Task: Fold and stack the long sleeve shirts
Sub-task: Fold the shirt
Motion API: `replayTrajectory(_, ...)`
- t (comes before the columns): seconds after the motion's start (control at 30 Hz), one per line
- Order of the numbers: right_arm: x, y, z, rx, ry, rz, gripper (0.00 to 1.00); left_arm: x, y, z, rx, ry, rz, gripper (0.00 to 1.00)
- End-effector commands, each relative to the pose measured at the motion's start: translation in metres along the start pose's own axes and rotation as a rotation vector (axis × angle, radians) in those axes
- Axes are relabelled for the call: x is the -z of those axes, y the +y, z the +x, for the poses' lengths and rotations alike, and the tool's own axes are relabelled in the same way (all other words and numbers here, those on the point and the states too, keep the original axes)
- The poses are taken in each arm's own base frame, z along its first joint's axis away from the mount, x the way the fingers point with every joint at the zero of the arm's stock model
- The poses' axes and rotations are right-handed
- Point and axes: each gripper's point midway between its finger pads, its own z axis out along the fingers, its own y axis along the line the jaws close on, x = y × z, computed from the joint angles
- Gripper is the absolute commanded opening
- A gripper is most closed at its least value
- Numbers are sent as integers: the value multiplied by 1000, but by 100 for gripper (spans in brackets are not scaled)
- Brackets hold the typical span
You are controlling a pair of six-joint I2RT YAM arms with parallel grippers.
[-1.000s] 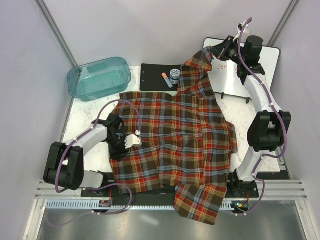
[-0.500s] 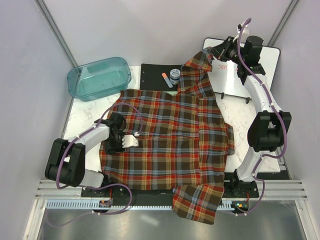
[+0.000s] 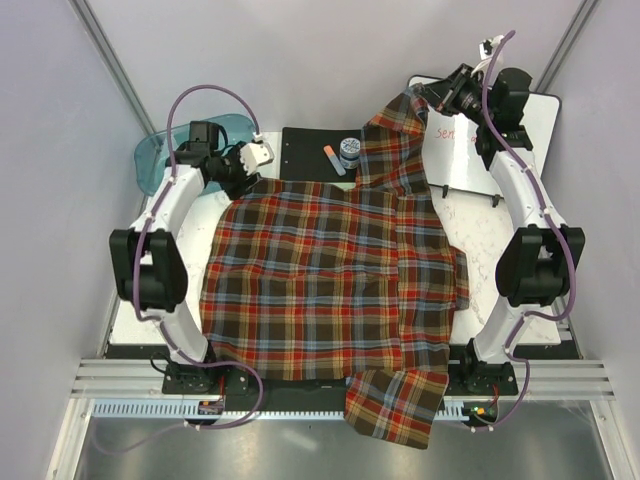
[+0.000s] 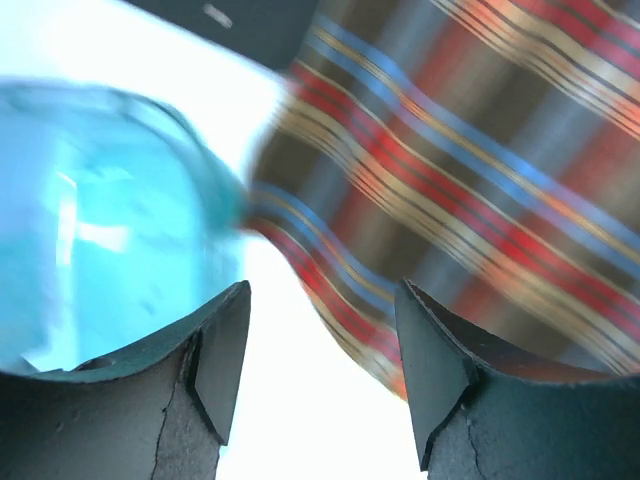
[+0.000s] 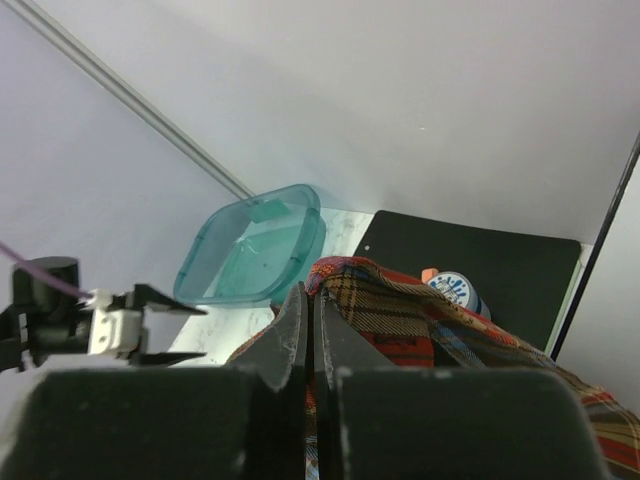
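Top external, shirt (image 3: 330,290) overhanging near table (image 3: 478,235) edge

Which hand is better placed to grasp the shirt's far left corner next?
Probably the left hand: it is open at that corner of the plaid shirt, beside the teal bin; the right hand is shut on a raised part.

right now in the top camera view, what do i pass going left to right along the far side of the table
teal bin → black board → marker → small jar → raised sleeve of the plaid shirt → whiteboard
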Motion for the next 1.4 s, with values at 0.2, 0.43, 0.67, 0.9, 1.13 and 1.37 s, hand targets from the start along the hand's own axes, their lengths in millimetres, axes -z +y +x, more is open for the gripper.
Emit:
replayTrajectory(0.2, 14, 45, -19, 46, -29, -88, 0, -88, 66, -44, -265, -253, -89, 60)
replayTrajectory(0.43, 14, 43, -10, 63, 1, -89, 0, -123, 57, -28, -595, -160, -54, 61)
replayTrajectory(0.67, 15, 42, -6, 66, 11, -92, 0, -140, 67, -13, -663, -91, -39, 60)
replayTrajectory(0.9, 15, 43, -5, 65, 16, -98, 0, -156, 65, 0, -654, -62, 0, 60)
replayTrajectory(1.13, 15, 43, -5, 70, 17, -97, 0, -163, 55, 13, -669, -32, 60, 51)
replayTrajectory(1.37, 15, 43, -6, 66, 14, -97, 0, -165, 50, 15, -676, -28, 101, 26)
